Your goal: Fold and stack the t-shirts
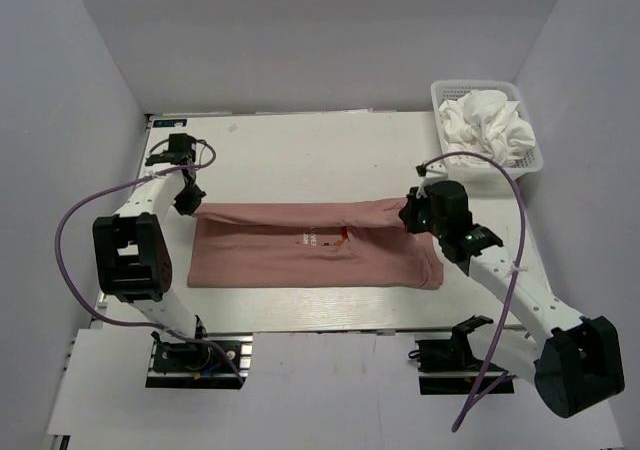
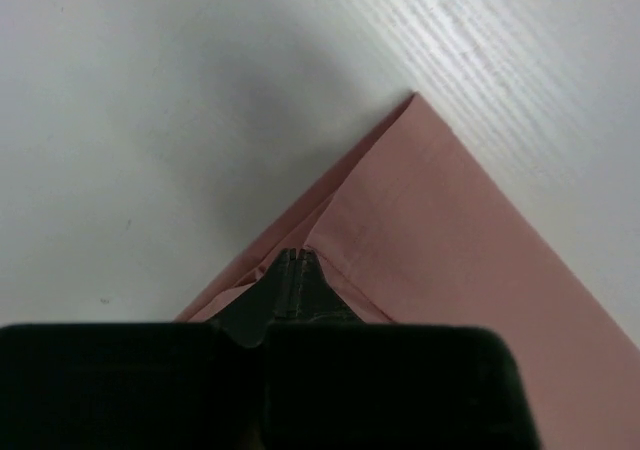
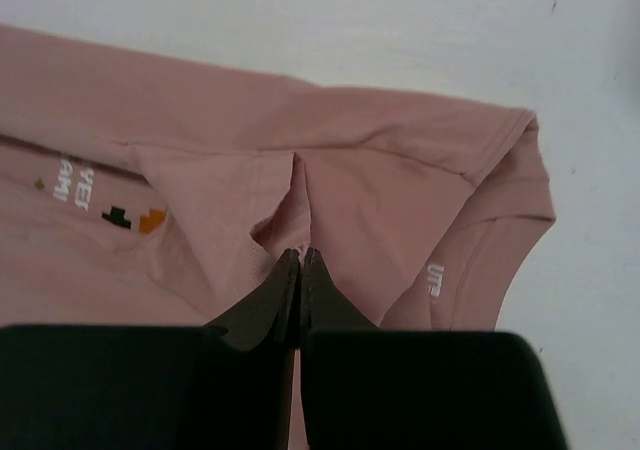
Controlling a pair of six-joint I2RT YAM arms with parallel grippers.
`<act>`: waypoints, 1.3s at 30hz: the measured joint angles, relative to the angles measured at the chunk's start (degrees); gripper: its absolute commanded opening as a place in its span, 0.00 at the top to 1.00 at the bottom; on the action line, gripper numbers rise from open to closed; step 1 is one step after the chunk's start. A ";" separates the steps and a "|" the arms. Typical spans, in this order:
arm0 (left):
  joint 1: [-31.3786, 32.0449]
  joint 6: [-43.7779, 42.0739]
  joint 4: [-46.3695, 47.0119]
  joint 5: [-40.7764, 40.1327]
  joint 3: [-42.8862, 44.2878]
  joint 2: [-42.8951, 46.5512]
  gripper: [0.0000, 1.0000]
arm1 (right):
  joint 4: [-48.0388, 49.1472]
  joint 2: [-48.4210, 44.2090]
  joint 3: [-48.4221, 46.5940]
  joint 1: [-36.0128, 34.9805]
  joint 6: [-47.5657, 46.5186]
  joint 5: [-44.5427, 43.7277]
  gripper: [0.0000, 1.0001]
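On the left of the top view, your left pincer (image 1: 190, 202) sits at the left end of the pink t-shirt (image 1: 315, 260). It looks small and dark there, so you cannot see its tips. The left wrist view shows them better: the two tips are pressed together on the folded edge of the cloth, near a pointed corner. The pincer's black block hides the bottom of that view, and the shirt is cut off at the right edge. In the right wrist view a black block hides the bottom too, and the shirt runs off the left side. The white letters (image 3: 68, 182) there are sideways and cut off, so you cannot read them.

The desk (image 1: 300, 150) is white and smooth, with thin wood lines. The pink shirt is soft and thin, with gentle wrinkles. It lies in the middle of the desk as a long flat band, with its top part folded over the front. A small picture (image 1: 338, 238) made of little blocks peeks out by the fold.

Your right pincer (image 1: 410, 213) is at the right end of the shirt. Its tips are squeezed tight on a little ridge of pink cloth near the collar. In the upper right, a white plastic basket (image 1: 475, 84) with tiny holes holds crumpled white t-shirts (image 1: 490, 125) in a lumpy pile.
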State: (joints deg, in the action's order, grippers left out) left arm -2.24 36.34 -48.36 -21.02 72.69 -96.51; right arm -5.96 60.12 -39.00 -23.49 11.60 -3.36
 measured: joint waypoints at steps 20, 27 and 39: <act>-0.79 10.58 -6.14 1.70 -4.26 14.08 0.00 | -11.87 -15.69 13.14 -1.38 12.37 11.08 0.10; -0.17 5.38 0.70 12.50 -7.08 15.19 0.00 | -5.86 2.10 4.44 -1.38 10.88 10.19 0.10; -0.15 2.08 0.92 15.69 -11.93 22.10 0.00 | 0.72 22.36 0.48 -5.35 9.29 17.79 0.10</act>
State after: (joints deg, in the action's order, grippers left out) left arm -2.39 38.41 -47.44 -5.32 60.75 -74.41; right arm -5.23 82.48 -38.52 -28.84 20.88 14.44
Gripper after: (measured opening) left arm 0.997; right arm 0.904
